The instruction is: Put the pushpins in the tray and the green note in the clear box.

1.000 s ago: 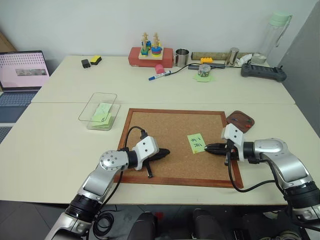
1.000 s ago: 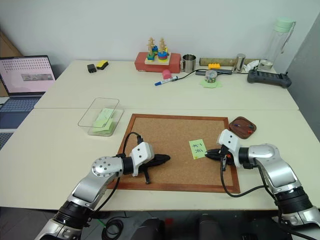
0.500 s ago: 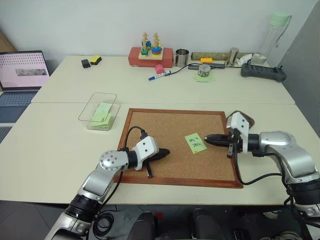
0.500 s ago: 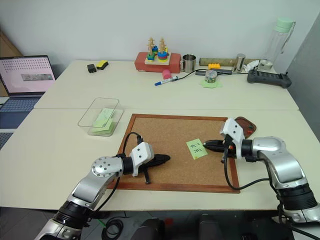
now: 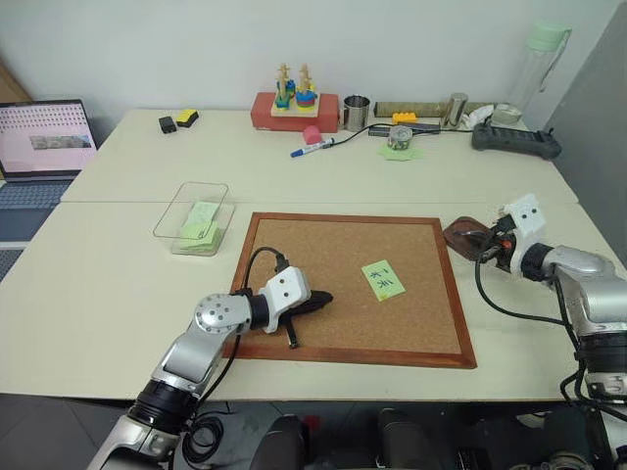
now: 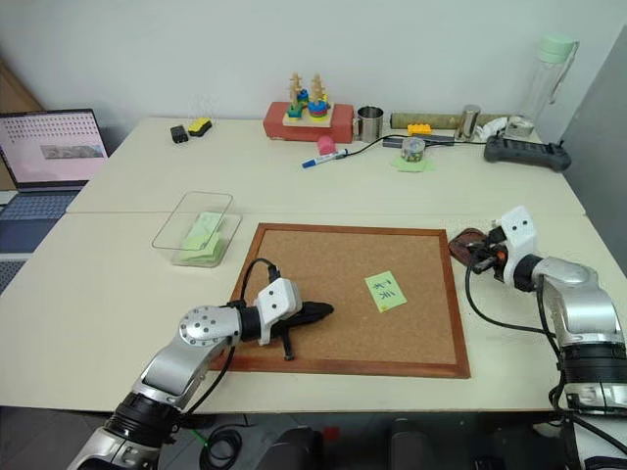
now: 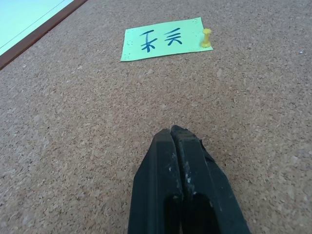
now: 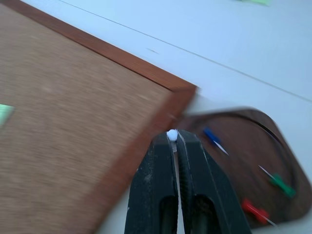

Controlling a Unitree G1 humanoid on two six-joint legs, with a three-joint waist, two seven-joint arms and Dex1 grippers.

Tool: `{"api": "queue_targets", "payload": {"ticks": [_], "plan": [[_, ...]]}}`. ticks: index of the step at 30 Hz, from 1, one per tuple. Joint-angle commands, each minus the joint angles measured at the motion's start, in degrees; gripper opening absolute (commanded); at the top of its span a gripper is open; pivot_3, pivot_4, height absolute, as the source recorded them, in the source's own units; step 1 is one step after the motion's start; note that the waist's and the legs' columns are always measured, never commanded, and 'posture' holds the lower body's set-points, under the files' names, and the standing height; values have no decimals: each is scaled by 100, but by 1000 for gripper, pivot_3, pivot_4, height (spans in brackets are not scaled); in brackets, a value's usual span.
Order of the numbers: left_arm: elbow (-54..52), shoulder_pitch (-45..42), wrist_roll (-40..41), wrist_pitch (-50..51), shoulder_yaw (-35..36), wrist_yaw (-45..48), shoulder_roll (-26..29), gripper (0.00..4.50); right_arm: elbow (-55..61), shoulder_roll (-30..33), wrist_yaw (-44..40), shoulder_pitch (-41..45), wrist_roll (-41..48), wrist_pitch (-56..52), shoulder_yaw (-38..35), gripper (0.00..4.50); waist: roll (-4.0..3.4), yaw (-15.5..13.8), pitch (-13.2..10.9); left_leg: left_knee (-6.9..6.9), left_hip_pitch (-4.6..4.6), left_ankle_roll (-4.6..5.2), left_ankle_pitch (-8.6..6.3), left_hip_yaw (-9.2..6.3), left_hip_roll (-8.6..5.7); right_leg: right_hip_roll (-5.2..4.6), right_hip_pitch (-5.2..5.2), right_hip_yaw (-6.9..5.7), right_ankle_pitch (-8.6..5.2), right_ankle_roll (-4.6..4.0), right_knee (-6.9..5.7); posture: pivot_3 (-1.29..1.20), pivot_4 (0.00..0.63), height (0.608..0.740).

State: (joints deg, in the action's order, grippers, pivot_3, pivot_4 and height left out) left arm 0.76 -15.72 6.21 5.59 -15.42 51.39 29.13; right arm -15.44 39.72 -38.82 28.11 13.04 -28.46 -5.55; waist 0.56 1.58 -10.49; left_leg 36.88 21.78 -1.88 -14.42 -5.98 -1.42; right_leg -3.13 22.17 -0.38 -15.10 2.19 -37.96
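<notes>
The right tool [image 8: 172,139], clamped on a white-headed pushpin [image 8: 171,134], hovers at the tray's [image 8: 234,141] near rim, the tray lying just ahead. The left tool [image 7: 176,141] rests closed and empty on the cork board [image 5: 323,264], the green note [image 5: 384,279] ahead of it, yellow-pinned.

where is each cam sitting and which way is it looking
Left and right eye views: on the head, looking forward and down at the cork board; both arms show.
Left wrist view: along the shut left hand, toward the green note and a yellow pushpin.
Right wrist view: along the right hand, shut on a white pushpin, toward the tray.
Shared: board, note.
</notes>
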Motion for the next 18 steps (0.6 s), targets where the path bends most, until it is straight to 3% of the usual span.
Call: {"api": "queue_targets", "payload": {"ticks": [1, 14, 17, 18], "plan": [[177, 99, -176, 112, -135, 26, 14, 0, -236, -98, 107, 172, -33, 344, -164, 16, 0, 1, 0, 1, -1, 0, 0, 1, 0, 0, -2, 0, 0, 1, 0, 0, 150, 740], [110, 160, -151, 138, -109, 23, 26, 0, -373, -87, 14, 297, -41, 627, -163, 2597, -1, 2, 0, 0, 0, 0, 0, 0, -1, 1, -2, 0, 0, 0, 1, 0, 150, 740], [117, 160, -145, 130, -102, 26, 25, 0, 408, 90, -624, 62, 189, 648, -28, 3184, -2, 2, 0, 0, 0, 0, 0, 0, 0, 1, -2, 0, 0, 0, 0, 0, 150, 740], [118, 162, -144, 126, -100, 27, 26, 0, 692, 149, -870, -43, 268, 638, 31, 3184, -3, 1, -1, 0, 0, 0, 0, 0, -1, 1, -1, 0, 0, 0, 0, 0, 150, 740]]}}
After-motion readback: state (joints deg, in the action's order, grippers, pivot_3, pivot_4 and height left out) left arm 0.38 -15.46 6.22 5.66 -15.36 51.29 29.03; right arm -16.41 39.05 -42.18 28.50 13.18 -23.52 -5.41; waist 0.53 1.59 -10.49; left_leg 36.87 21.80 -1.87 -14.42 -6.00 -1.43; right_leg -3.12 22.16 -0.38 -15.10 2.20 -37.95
